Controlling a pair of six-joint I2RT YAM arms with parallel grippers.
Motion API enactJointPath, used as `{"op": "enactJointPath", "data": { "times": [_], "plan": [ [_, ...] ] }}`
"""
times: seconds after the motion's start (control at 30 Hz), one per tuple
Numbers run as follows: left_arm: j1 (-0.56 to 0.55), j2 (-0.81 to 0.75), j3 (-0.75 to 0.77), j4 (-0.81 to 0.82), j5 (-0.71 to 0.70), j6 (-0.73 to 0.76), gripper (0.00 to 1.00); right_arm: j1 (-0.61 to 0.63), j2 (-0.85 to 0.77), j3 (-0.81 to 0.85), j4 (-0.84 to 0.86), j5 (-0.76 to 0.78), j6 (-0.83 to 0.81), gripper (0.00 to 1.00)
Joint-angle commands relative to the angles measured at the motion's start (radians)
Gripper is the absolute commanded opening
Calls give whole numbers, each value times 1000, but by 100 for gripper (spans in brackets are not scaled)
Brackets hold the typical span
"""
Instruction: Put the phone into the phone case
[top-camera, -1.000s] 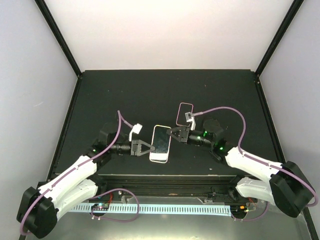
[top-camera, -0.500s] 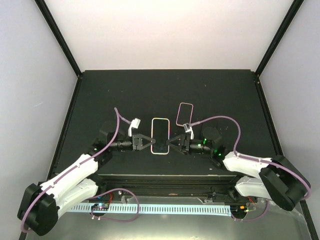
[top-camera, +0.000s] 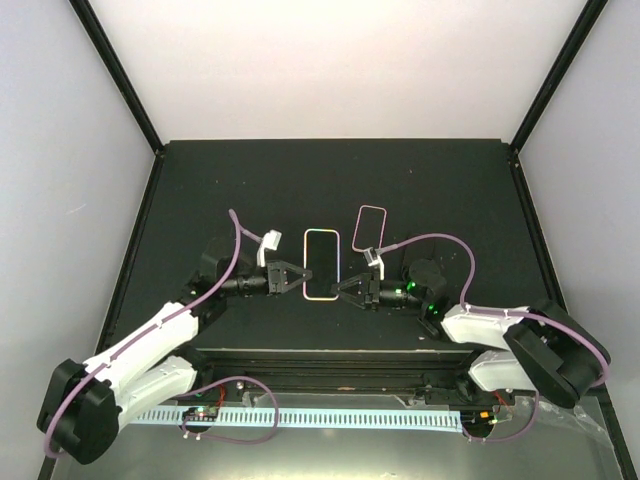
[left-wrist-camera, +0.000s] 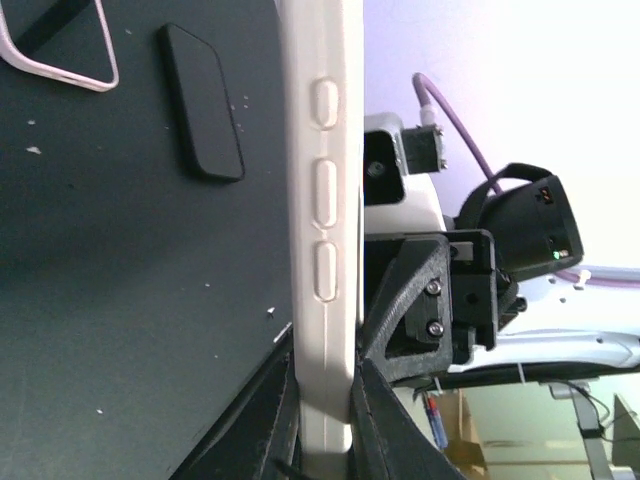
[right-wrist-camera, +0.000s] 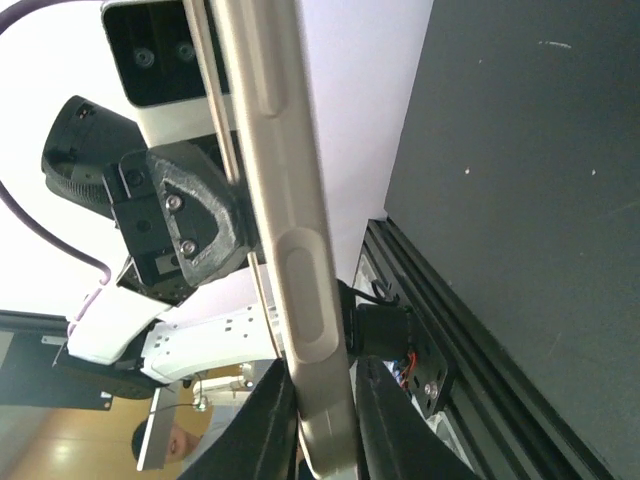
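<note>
My left end effector (top-camera: 298, 280) is closed on the left long edge of the phone case (top-camera: 321, 264), and my right end effector (top-camera: 339, 288) is closed on its right long edge. The case hangs between them above the table (top-camera: 250, 190). The black phone (left-wrist-camera: 200, 100) lies flat on the table, apart from the case, near a pink-rimmed frame (top-camera: 371, 228).

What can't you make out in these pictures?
- White case: whether a phone sits inside; both wrist views show only its edge, top view too small.
- Dark slab: on the table in left wrist view; lost against the black table from above.
- Pink-rimmed case: cut off by left wrist view's corner.
</note>
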Motion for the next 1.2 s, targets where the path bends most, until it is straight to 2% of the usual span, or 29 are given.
{"op": "enactJointPath", "data": {
  "times": [0.0, 0.07, 0.2, 0.27, 0.33, 0.43, 0.5, 0.73, 0.8, 0.97, 1.17],
  "plan": [
    [5, -9, 90, -115, -83, 147, 2, 5, 1, -14, 77, 12, 39, 10],
    [4, -5, 103, -180, -118, 189, 1, 6, 1, -16, 76, 23, 49, 7],
    [4, 2, 93, -182, -122, 196, 2, 5, 2, -21, 52, 44, 52, 5],
    [4, 10, 94, -185, -121, 197, 2, 5, 5, -21, 37, 55, 46, 5],
    [4, 14, 97, -182, -114, 192, 2, 6, 5, -19, 18, 61, 37, 10],
    [6, 22, 102, -197, -117, 188, 2, 5, -18, -16, -30, 70, 9, 24],
    [13, 32, 106, -207, -114, 189, 2, 4, -58, -12, -113, 93, -30, 40],
    [68, 154, 144, -264, -108, 233, 1, 3, -323, 77, -625, 270, -289, 83],
    [82, 224, 158, -242, -95, 241, 2, 4, -397, 101, -721, 322, -342, 99],
    [93, 445, 258, -208, -66, 257, 2, 3, -493, 185, -949, 402, -462, 100],
    [94, 611, 364, -168, -51, 255, 3, 4, -566, 181, -1014, 472, -496, 100]
  ]
}}
